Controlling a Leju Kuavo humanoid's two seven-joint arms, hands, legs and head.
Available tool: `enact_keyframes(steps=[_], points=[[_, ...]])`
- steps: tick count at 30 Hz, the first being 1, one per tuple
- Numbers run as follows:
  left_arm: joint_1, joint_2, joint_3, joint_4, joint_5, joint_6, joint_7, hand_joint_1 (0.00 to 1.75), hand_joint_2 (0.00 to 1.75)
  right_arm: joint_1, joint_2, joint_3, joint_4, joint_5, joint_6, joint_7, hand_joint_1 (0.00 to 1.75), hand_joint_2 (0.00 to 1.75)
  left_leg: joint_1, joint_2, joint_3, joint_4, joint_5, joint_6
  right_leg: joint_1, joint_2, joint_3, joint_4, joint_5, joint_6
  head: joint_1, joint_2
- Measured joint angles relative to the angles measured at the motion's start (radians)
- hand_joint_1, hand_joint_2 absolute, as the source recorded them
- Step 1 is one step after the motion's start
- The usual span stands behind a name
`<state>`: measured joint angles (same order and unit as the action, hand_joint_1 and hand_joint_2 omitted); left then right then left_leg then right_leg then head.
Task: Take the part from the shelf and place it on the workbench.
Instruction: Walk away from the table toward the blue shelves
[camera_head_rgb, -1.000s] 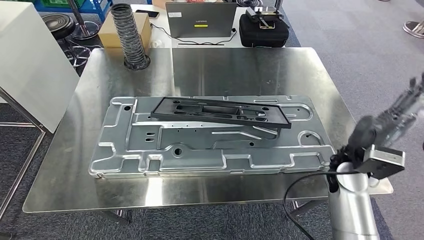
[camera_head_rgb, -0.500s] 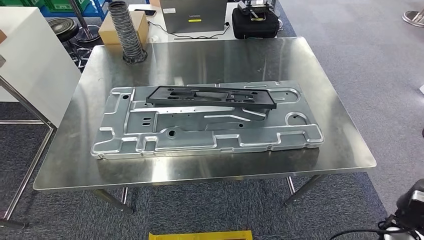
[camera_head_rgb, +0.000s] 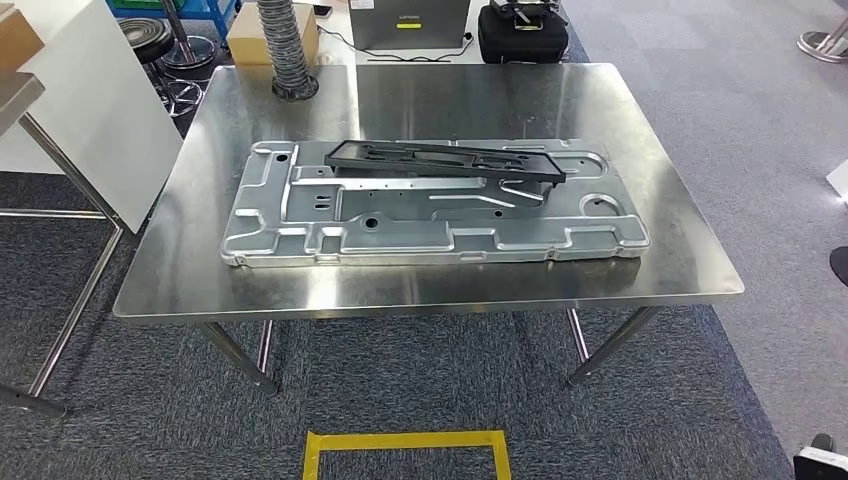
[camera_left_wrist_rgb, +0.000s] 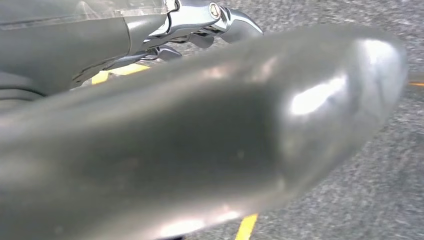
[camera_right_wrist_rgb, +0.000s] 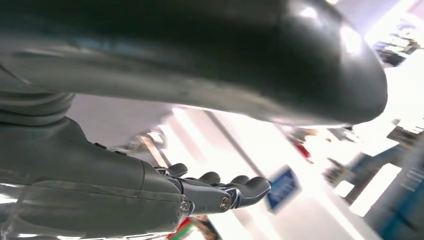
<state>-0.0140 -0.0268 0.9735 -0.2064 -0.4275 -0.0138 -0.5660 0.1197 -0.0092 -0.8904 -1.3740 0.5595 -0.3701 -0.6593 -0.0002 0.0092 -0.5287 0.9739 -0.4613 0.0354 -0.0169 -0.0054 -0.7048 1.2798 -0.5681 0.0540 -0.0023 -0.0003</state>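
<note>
Black part (camera_head_rgb: 445, 160) lies on the workbench (camera_head_rgb: 640, 150), apart from the seemingly empty right robot hand (camera_right_wrist_rgb: 220, 192).

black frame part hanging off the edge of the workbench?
No, in the head view the black frame part lies wholly on the stamped metal panel, well inside the workbench edges.

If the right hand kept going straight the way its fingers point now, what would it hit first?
Nothing close, as far as the right wrist view shows. The right hand holds nothing, fingers extended toward open, blurred bright background. Depth is unclear, so what lies further along cannot be told.
</note>
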Motion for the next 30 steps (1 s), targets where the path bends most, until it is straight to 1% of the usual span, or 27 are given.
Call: enact_keyframes(steps=[1, 2, 3, 4, 5, 6, 7, 8, 9, 10, 11, 13, 14, 15, 16, 17, 18, 20, 21, 22, 24, 25, 26, 27, 28, 29, 30], points=[[0.0, -0.002, 0.001, 0.0, -0.003, 0.0, 0.0, 0.0, 0.0, -0.004, 0.009, -0.021, 0.023, 0.021, 0.006, -0.003, 0.0, 0.0, -0.001, 0.0, -0.017, 0.004, 0.011, -0.002, 0.0, 0.0, 0.02, 0.005, 0.02, 0.0, 0.0, 0.0], [0.0, -0.004, 0.002, 0.0, -0.006, 0.0, 0.0, 0.0, 0.0, -0.01, 0.016, -0.044, 0.05, 0.047, 0.01, -0.006, 0.0, 0.0, -0.001, 0.0, -0.034, 0.008, 0.021, -0.004, 0.0, 0.0, 0.057, -0.024, 0.048, -0.002, 0.0, 0.0], [-0.001, -0.006, 0.003, 0.0, -0.008, 0.0, 0.0, 0.0, 0.0, -0.018, 0.021, -0.067, 0.078, 0.077, 0.01, -0.008, 0.0, 0.0, -0.001, 0.001, -0.048, 0.013, 0.031, -0.007, 0.0, 0.0, 0.111, -0.086, 0.067, -0.006, 0.0, 0.0], [-0.002, -0.009, 0.004, 0.0, -0.012, 0.0, 0.0, 0.0, 0.0, -0.027, 0.025, -0.093, 0.11, 0.111, 0.006, -0.01, 0.0, 0.0, -0.003, 0.001, -0.06, 0.017, 0.04, -0.01, 0.003, 0.001, 0.173, -0.17, 0.069, -0.012, 0.0, 0.0], [-0.003, -0.012, 0.006, 0.0, -0.016, 0.0, 0.0, 0.0, 0.0, -0.037, 0.027, -0.119, 0.144, 0.142, 0.0, -0.013, 0.0, 0.0, -0.004, 0.001, -0.068, 0.018, 0.049, -0.015, 0.005, 0.0, 0.225, -0.244, 0.059, -0.018, 0.0, 0.0], [-0.004, -0.014, 0.008, 0.0, -0.02, 0.0, 0.0, 0.0, 0.0, -0.044, 0.029, -0.145, 0.18, 0.171, -0.01, -0.011, 0.0, 0.0, -0.004, 0.001, -0.073, 0.017, 0.059, -0.02, 0.008, 0.0, 0.258, -0.299, 0.046, -0.024, 0.0, 0.0], [-0.004, -0.016, 0.01, 0.0, -0.023, 0.0, 0.001, 0.0, 0.0, -0.051, 0.03, -0.17, 0.22, 0.203, -0.023, -0.003, 0.0, 0.0, -0.004, 0.001, -0.076, 0.014, 0.07, -0.026, 0.012, 0.0, 0.272, -0.328, 0.04, -0.03, 0.0, 0.0], [-0.004, -0.018, 0.013, 0.0, -0.026, 0.0, 0.001, 0.0, 0.0, -0.057, 0.03, -0.195, 0.264, 0.234, -0.037, 0.012, 0.0, 0.0, -0.003, 0.001, -0.078, 0.011, 0.08, -0.032, 0.012, 0.0, 0.268, -0.335, 0.046, -0.035, 0.0, 0.0], [-0.003, -0.019, 0.016, 0.0, -0.03, 0.0, 0.003, 0.0, 0.0, -0.064, 0.03, -0.218, 0.315, 0.266, -0.051, 0.033, 0.0, 0.0, -0.001, 0.0, -0.081, 0.012, 0.078, -0.037, 0.011, -0.002, 0.261, -0.338, 0.056, -0.041, 0.001, 0.0], [-0.003, -0.02, 0.019, 0.0, -0.034, 0.0, 0.005, 0.0, 0.0, -0.071, 0.03, -0.239, 0.371, 0.299, -0.063, 0.057, 0.0, 0.0, 0.0, -0.002, -0.089, 0.028, 0.058, -0.043, 0.009, -0.004, 0.253, -0.341, 0.067, -0.049, 0.0, 0.0], [-0.003, -0.021, 0.022, 0.0, -0.039, 0.0, 0.007, 0.0, 0.0, -0.078, 0.03, -0.256, 0.43, 0.33, -0.073, 0.08, 0.0, 0.0, 0.0, -0.003, -0.102, 0.065, 0.017, -0.047, 0.008, -0.005, 0.242, -0.344, 0.079, -0.055, -0.002, 0.0], [-0.003, -0.022, 0.025, 0.0, -0.047, -0.001, 0.009, 0.0, 0.0, -0.088, 0.031, -0.282, 0.551, 0.386, -0.097, 0.127, 0.0, 0.0, 0.003, -0.004, -0.134, 0.19, -0.089, -0.053, 0.009, -0.006, 0.215, -0.341, 0.099, -0.063, -0.005, 0.0], [-0.004, -0.023, 0.025, 0.0, -0.051, -0.001, 0.009, 0.0, 0.0, -0.091, 0.031, -0.292, 0.607, 0.41, -0.11, 0.151, 0.0, 0.0, 0.003, -0.004, -0.145, 0.254, -0.122, -0.055, 0.011, -0.007, 0.201, -0.339, 0.109, -0.064, -0.005, 0.0], [-0.004, -0.023, 0.026, 0.0, -0.055, -0.001, 0.01, 0.0, 0.0, -0.095, 0.031, -0.302, 0.662, 0.43, -0.12, 0.176, 0.0, 0.0, 0.003, -0.004, -0.143, 0.293, -0.13, -0.056, 0.012, -0.007, 0.185, -0.336, 0.119, -0.064, -0.005, 0.0], [-0.004, -0.023, 0.026, 0.0, -0.059, -0.001, 0.011, 0.0, 0.0, -0.1, 0.032, -0.309, 0.71, 0.447, -0.128, 0.202, 0.0, 0.0, 0.003, -0.004, -0.126, 0.301, -0.117, -0.056, 0.013, -0.007, 0.169, -0.331, 0.127, -0.064, -0.005, 0.0], [-0.005, -0.023, 0.026, 0.0, -0.062, -0.002, 0.012, 0.0, 0.0, -0.105, 0.032, -0.316, 0.757, 0.464, -0.134, 0.232, 0.0, 0.0, 0.003, -0.004, -0.092, 0.27, -0.089, -0.053, 0.014, -0.006, 0.153, -0.325, 0.135, -0.063, -0.006, 0.0], [-0.006, -0.023, 0.026, 0.0, -0.065, -0.003, 0.013, 0.0, 0.0, -0.11, 0.032, -0.321, 0.801, 0.48, -0.138, 0.263, 0.0, 0.0, 0.002, -0.004, -0.042, 0.208, -0.062, -0.049, 0.014, -0.006, 0.138, -0.318, 0.142, -0.061, -0.006, 0.0], [-0.009, -0.023, 0.026, 0.0, -0.071, -0.005, 0.015, 0.0, 0.0, -0.12, 0.033, -0.327, 0.878, 0.511, -0.141, 0.335, 0.0, 0.0, -0.002, -0.004, 0.056, 0.059, -0.05, -0.039, 0.015, -0.006, 0.117, -0.305, 0.153, -0.055, -0.005, 0.0], [-0.011, -0.023, 0.026, 0.0, -0.076, -0.006, 0.017, 0.0, 0.0, -0.126, 0.033, -0.329, 0.913, 0.529, -0.138, 0.379, 0.0, 0.0, -0.005, -0.005, 0.085, 0.01, -0.057, -0.035, 0.015, -0.007, 0.11, -0.302, 0.16, -0.051, -0.005, 0.0], [-0.011, -0.023, 0.026, 0.0, -0.082, -0.007, 0.02, 0.0, 0.0, -0.13, 0.035, -0.33, 0.946, 0.55, -0.134, 0.426, 0.0, 0.0, -0.007, -0.005, 0.096, -0.016, -0.064, -0.033, 0.014, -0.008, 0.106, -0.302, 0.167, -0.045, -0.005, 0.0], [-0.01, -0.026, 0.026, 0.0, -0.092, -0.008, 0.027, 0.0, 0.0, -0.137, 0.038, -0.329, 1.0, 0.591, -0.117, 0.508, 0.0, 0.0, -0.007, -0.002, 0.088, -0.029, -0.052, -0.025, 0.013, -0.007, 0.101, -0.303, 0.178, -0.035, -0.005, 0.0], [-0.011, -0.027, 0.026, 0.0, -0.096, -0.008, 0.031, 0.0, 0.0, -0.138, 0.04, -0.328, 1.022, 0.606, -0.105, 0.537, 0.0, 0.0, -0.004, 0.0, 0.081, -0.033, -0.042, -0.018, 0.013, -0.004, 0.096, -0.294, 0.165, -0.029, -0.004, 0.0], [-0.011, -0.029, 0.026, 0.0, -0.1, -0.008, 0.034, 0.0, 0.0, -0.139, 0.042, -0.326, 1.041, 0.616, -0.092, 0.557, 0.0, 0.0, -0.002, 0.002, 0.073, -0.036, -0.031, -0.011, 0.012, -0.002, 0.086, -0.266, 0.132, -0.024, -0.003, 0.0], [-0.012, -0.031, 0.026, 0.0, -0.104, -0.008, 0.037, 0.0, 0.0, -0.14, 0.044, -0.324, 1.058, 0.625, -0.077, 0.571, 0.0, 0.0, 0.0, 0.004, 0.063, -0.036, -0.021, -0.005, 0.01, 0.0, 0.07, -0.219, 0.085, -0.019, -0.002, 0.0], [-0.012, -0.032, 0.026, 0.0, -0.109, -0.008, 0.04, 0.0, 0.0, -0.141, 0.047, -0.321, 1.073, 0.631, -0.064, 0.579, 0.0, 0.0, 0.0, 0.004, 0.05, -0.032, -0.012, -0.002, 0.008, 0.001, 0.052, -0.154, 0.033, -0.014, 0.0, 0.0], [-0.012, -0.033, 0.025, 0.0, -0.113, -0.007, 0.043, 0.0, 0.0, -0.143, 0.05, -0.318, 1.085, 0.637, -0.052, 0.582, 0.0, 0.0, 0.0, 0.004, 0.034, -0.027, -0.004, -0.002, 0.005, 0.001, 0.036, -0.085, -0.007, -0.01, 0.0, 0.0], [-0.011, -0.035, 0.025, 0.0, -0.118, -0.007, 0.045, 0.0, 0.0, -0.144, 0.054, -0.314, 1.096, 0.641, -0.039, 0.581, 0.0, 0.0, 0.0, 0.005, 0.018, -0.02, 0.004, -0.003, 0.003, 0.001, 0.031, -0.034, -0.023, -0.006, 0.0, 0.0]])
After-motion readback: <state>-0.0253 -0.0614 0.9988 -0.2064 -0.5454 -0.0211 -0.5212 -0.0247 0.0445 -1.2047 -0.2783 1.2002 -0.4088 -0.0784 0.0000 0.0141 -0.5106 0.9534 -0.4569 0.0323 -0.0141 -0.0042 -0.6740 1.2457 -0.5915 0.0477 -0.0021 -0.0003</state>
